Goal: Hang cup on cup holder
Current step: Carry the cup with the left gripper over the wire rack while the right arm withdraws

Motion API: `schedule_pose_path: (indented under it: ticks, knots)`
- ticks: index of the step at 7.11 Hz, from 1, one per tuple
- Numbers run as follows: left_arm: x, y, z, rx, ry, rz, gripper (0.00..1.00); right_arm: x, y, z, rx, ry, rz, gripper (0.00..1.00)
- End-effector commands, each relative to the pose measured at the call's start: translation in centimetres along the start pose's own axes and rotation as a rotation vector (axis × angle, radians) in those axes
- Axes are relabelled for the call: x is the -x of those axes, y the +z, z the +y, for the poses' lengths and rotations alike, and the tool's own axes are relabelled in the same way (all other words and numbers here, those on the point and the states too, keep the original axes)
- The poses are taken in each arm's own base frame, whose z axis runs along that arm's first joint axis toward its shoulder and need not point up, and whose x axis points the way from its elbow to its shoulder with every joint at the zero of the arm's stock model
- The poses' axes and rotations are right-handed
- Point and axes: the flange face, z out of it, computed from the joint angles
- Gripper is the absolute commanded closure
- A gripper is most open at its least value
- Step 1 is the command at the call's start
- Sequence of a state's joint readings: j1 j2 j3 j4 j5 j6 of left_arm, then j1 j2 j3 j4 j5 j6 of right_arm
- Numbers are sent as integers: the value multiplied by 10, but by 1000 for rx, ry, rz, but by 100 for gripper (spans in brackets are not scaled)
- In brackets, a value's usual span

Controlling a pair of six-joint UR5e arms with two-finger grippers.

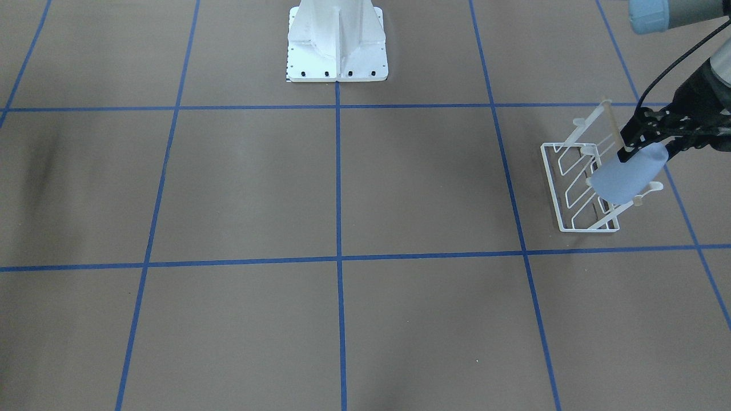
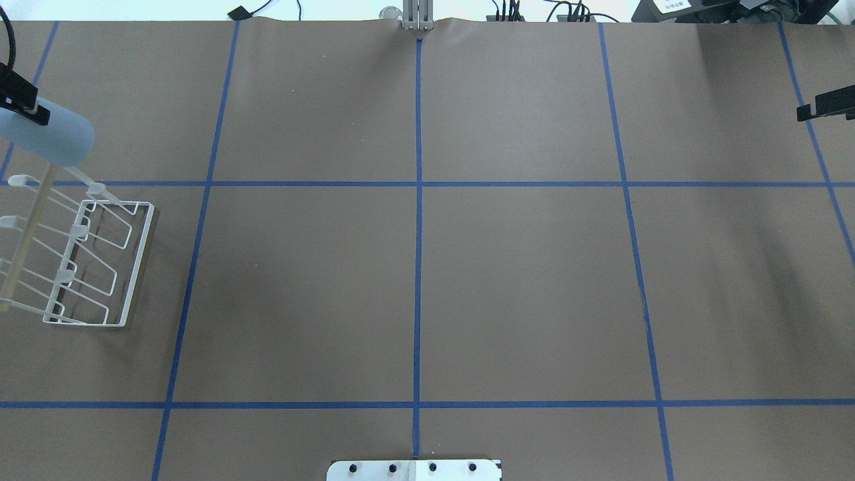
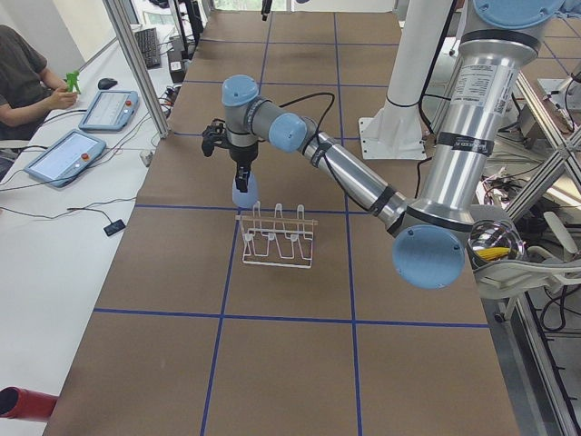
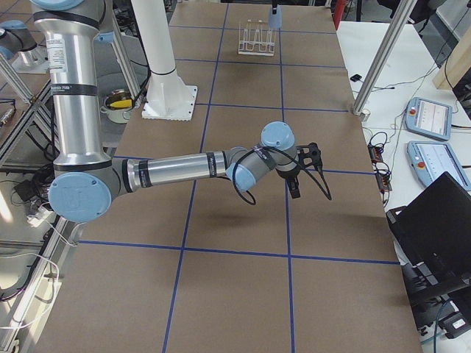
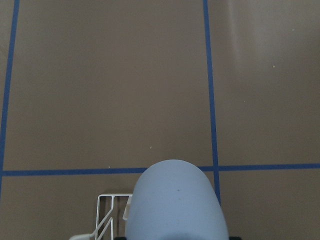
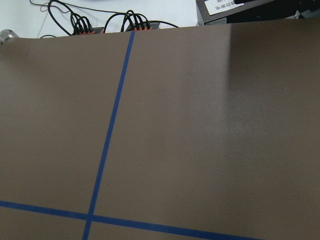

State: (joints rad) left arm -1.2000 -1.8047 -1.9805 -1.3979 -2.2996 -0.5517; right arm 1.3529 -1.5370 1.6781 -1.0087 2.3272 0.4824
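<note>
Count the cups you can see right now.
1. The cup is held tilted in the left gripper, above the end of the cup holder farthest from the robot. No other cup shows in any view.

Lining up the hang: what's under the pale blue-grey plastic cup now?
One end of the white wire rack, its end prongs and base frame. The cup hides the prong tips beneath it, so whether one touches it cannot be seen.

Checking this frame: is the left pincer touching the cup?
Touching. In the front-facing view the black fingers of the left pincer are clamped on the upper end of the cup, which is held clear of the table.
</note>
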Motion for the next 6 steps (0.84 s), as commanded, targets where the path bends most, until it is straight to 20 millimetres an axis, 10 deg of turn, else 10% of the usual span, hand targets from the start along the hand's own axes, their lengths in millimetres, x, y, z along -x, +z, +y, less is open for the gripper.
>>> schedule_pose_path:
  ticks: [1,6]
  knots:
    - [-7,19,4,48,10,-15,100,-4,-1,17,22,-14,7,0]
    - [-8,35,0,58,27,-49,100,-1,-1,15,30,-8,-12,0]
